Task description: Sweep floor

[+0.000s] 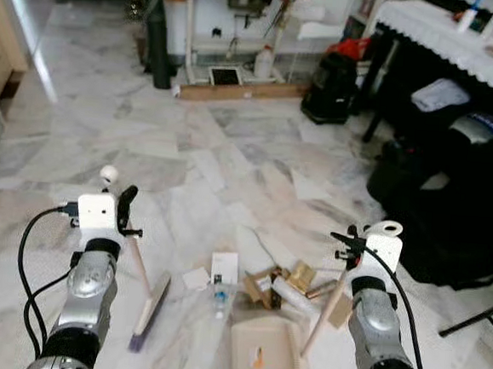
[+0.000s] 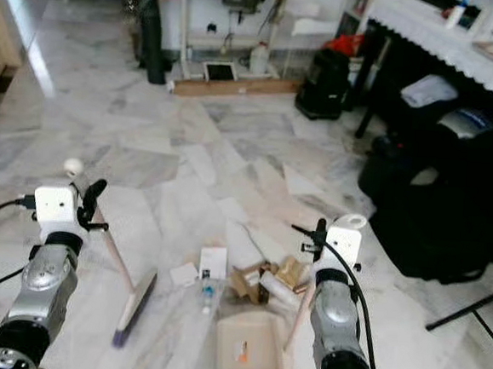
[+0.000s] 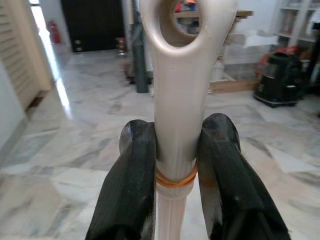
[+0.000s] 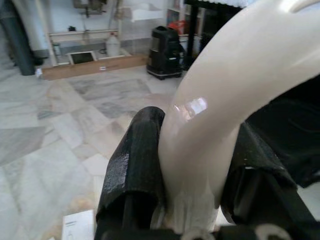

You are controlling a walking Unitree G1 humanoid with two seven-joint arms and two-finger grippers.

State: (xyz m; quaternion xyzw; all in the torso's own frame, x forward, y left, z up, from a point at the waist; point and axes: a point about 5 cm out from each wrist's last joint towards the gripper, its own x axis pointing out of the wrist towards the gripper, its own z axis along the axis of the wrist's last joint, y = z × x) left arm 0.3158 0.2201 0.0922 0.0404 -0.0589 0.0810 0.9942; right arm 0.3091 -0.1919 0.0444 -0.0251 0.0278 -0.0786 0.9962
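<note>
Mid-sweep, by the look of it, with the litter pile not yet gathered into the dustpan. Left gripper clamped on the cream broom handle, both black fingers pressed against its sides just above an orange rubber band; handle slanting down to the broom head, resting on the marble floor to the left of the dustpan and well short of the debris. Right gripper shut around the dustpan handle, which runs down to the pan's right rim. Dustpan flat on the floor, closed side facing the pile, one small orange scrap already inside. Just beyond the dustpan: cardboard bits, a rolled paper piece, a white card, a small clear bottle, and a white scrap nearer the broom. Probable next move: swing the broom head behind the litter on the far side from the dustpan, then draw it toward the pan while holding the pan steady and its lip tight to the floor. Care needed with the bottle, likely to roll away from the bristles.
</note>
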